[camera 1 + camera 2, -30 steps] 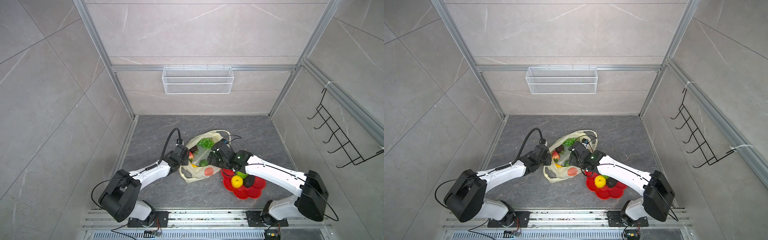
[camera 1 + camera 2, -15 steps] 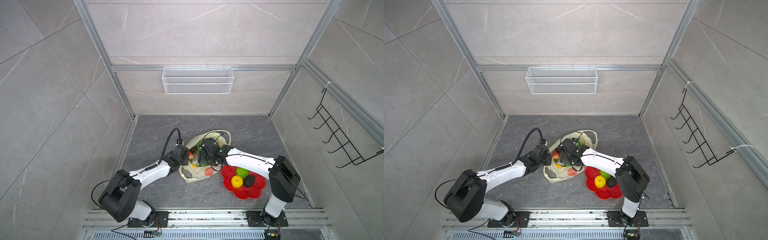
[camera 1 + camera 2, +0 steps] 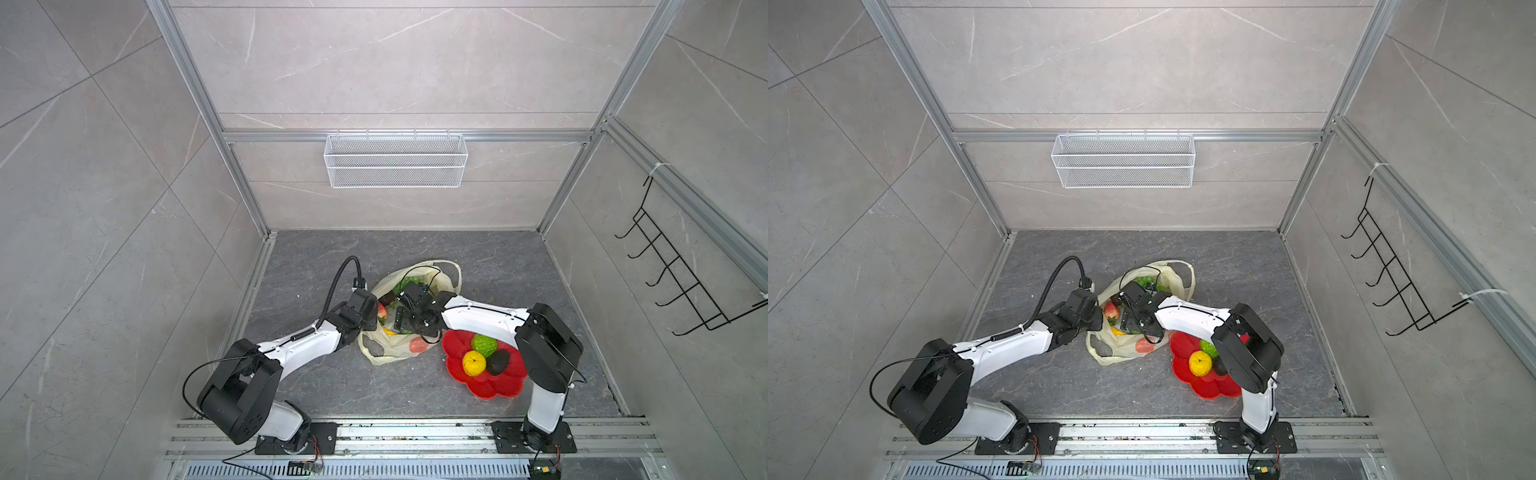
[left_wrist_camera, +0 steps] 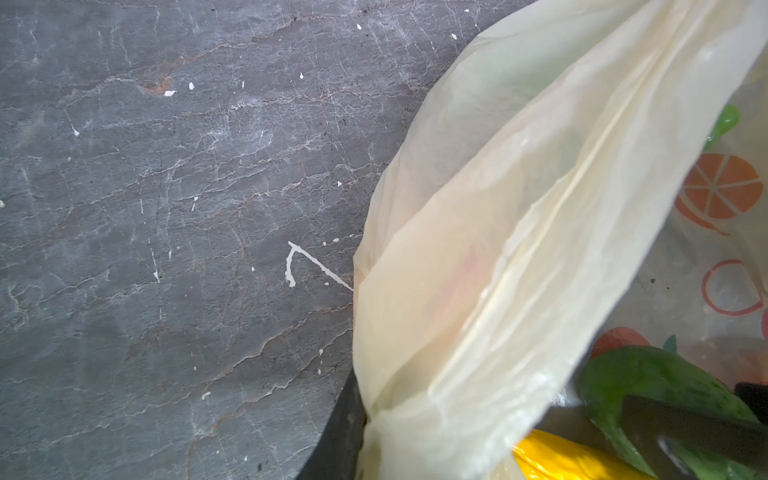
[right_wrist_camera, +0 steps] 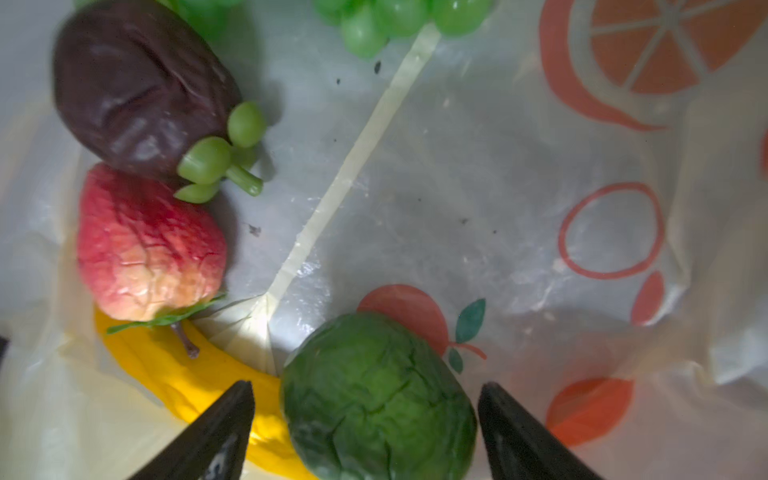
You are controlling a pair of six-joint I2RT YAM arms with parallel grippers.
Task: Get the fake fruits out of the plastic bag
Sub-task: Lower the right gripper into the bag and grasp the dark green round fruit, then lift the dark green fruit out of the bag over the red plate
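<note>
Bag point(image 3: 395, 343) lies mid-tabletop point(image 3: 498, 270), mouth open, and your left jaws pinch its rim. Your right jaws stand spread inside, flanking the green fruit point(image 5: 378, 399) with gaps on both sides. Banana point(image 5: 183, 374) lies against it. Plate point(image 3: 496, 388) sits just beside the bag.

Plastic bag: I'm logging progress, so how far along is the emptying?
Done: a bumpy green fruit, a yellow ball and a dark avocado sit on the red plate. In hand: the left tool pinches the plastic bag by its rim; the right tool, open, straddles a wrinkled green fruit inside, not gripped yet. Left: that fruit, the banana, strawberry, dark purple fruit and grapes.
</note>
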